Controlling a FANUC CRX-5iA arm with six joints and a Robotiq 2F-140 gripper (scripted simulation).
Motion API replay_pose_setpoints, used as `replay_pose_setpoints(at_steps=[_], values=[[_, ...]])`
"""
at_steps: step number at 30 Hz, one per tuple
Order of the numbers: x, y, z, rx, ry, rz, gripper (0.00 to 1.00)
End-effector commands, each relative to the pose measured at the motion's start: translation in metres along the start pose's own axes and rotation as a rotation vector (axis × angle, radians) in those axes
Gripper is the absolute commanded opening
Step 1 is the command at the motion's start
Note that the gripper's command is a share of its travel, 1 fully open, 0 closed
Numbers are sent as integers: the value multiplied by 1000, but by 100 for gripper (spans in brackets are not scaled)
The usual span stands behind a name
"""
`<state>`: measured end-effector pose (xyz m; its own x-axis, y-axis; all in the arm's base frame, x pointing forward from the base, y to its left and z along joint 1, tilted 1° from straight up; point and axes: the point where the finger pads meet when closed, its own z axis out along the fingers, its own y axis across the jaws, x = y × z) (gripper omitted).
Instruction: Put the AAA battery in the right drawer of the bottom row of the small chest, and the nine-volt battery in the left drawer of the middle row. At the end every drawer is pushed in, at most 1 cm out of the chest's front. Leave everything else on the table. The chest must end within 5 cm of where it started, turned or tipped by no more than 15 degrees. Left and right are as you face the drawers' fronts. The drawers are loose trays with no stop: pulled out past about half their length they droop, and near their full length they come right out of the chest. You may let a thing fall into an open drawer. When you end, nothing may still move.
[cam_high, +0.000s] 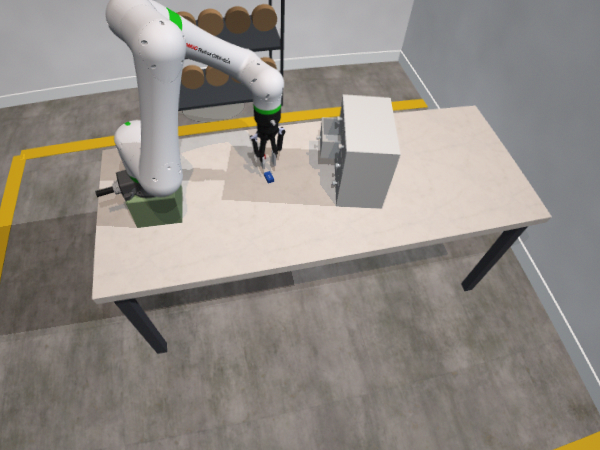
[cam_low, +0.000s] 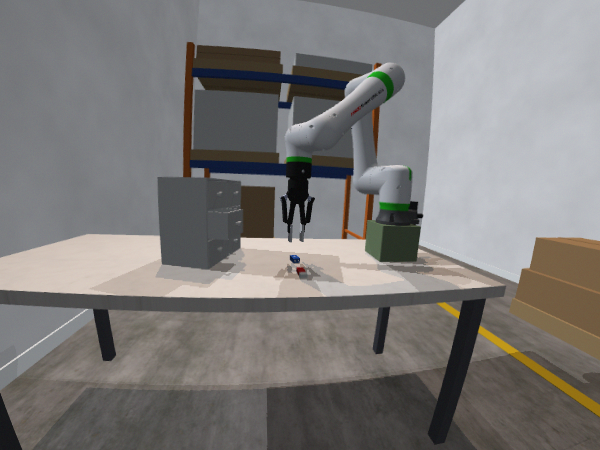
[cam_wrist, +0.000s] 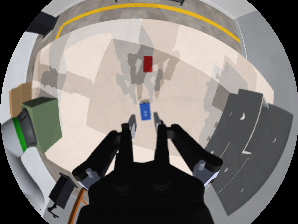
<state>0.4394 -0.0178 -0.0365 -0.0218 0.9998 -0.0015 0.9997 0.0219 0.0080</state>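
A small blue battery (cam_high: 269, 177) (cam_low: 294, 258) (cam_wrist: 145, 110) and a small red battery (cam_low: 301, 271) (cam_wrist: 148, 63) lie on the table (cam_high: 300, 240) in front of the grey chest (cam_high: 370, 150) (cam_low: 185, 225) (cam_wrist: 242, 136). I cannot tell which one is the AAA and which the nine-volt. In the top view the gripper hides the red one. My gripper (cam_high: 266, 165) (cam_low: 295, 239) (cam_wrist: 144, 119) hangs a little above the blue battery, fingers pointing down, partly open and empty. The left drawer of the middle row (cam_high: 329, 135) (cam_low: 225, 220) stands pulled out a little; the other drawers look pushed in.
The arm's green pedestal (cam_high: 155, 210) (cam_low: 392, 240) stands on the table's end opposite the chest's front. A shelf rack stands behind the table on the floor. Cardboard boxes (cam_low: 565, 280) are stacked on the floor beside the table.
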Motion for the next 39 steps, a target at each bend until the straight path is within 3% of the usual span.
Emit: replay_pose_setpoints(at_steps=[1, 19, 39], values=[[0, 0, 0, -1, -1, 0, 26], [0, 0, 3, -1, -1, 0, 26], [0, 1, 44, -1, -1, 0, 26]])
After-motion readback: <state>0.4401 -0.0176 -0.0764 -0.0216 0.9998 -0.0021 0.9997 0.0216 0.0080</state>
